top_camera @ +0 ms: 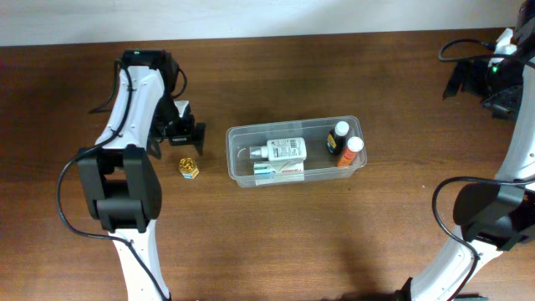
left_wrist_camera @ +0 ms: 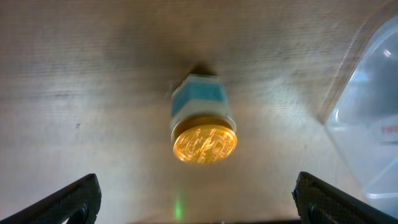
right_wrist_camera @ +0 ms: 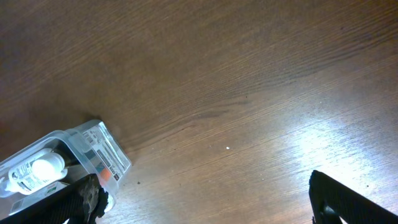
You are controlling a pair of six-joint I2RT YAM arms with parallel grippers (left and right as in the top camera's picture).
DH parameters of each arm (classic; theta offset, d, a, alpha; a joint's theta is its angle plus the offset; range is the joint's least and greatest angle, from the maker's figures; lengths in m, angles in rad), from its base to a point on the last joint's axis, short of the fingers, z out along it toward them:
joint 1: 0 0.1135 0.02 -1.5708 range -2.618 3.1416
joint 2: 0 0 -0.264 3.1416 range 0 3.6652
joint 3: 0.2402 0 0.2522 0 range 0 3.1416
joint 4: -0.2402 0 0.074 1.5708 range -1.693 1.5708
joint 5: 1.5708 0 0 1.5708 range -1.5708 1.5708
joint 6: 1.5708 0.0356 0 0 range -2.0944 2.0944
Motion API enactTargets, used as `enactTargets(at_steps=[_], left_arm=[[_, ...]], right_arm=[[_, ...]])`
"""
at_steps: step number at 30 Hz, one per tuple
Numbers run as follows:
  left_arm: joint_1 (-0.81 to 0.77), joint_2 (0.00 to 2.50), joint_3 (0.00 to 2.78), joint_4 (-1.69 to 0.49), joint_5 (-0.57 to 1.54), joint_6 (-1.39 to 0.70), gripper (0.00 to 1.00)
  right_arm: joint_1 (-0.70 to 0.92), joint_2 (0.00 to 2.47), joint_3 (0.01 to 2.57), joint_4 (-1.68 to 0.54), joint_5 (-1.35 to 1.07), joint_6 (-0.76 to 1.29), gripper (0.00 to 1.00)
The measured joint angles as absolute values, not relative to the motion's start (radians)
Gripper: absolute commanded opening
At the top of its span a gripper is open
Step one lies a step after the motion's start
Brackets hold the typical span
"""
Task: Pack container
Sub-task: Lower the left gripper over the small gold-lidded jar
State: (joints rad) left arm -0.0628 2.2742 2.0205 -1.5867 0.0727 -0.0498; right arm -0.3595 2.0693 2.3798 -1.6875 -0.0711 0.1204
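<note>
- left arm (top_camera: 134,100) reaches far out, then folds back with the wrist tipped down
- left gripper (left_wrist_camera: 196,186): fingers (left_wrist_camera: 68,202) spread wide, holding nothing
- right arm (top_camera: 518,159) stretched out along the right side
- right gripper (right_wrist_camera: 202,193) same deal, jaws wide apart, empty

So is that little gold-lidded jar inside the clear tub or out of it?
Out. The jar sits on the table beside the container, below the open left pincer.

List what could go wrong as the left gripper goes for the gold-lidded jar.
1. The small jar stands alone below the wide-open left gripper. An off-centre close could knock it over or send it rolling.
2. The container already holds bottles and a box, so the jar might land on them instead of on bare floor.
</note>
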Motion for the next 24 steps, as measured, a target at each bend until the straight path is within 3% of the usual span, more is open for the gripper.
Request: enactTargets(at_steps=[24], left_arm=[[-0.051,2.259,2.003,-1.605,0.079,-0.129,0.99]], right_arm=[[-0.360,2.069,2.380,-1.687,-0.072,0.120,0.98]])
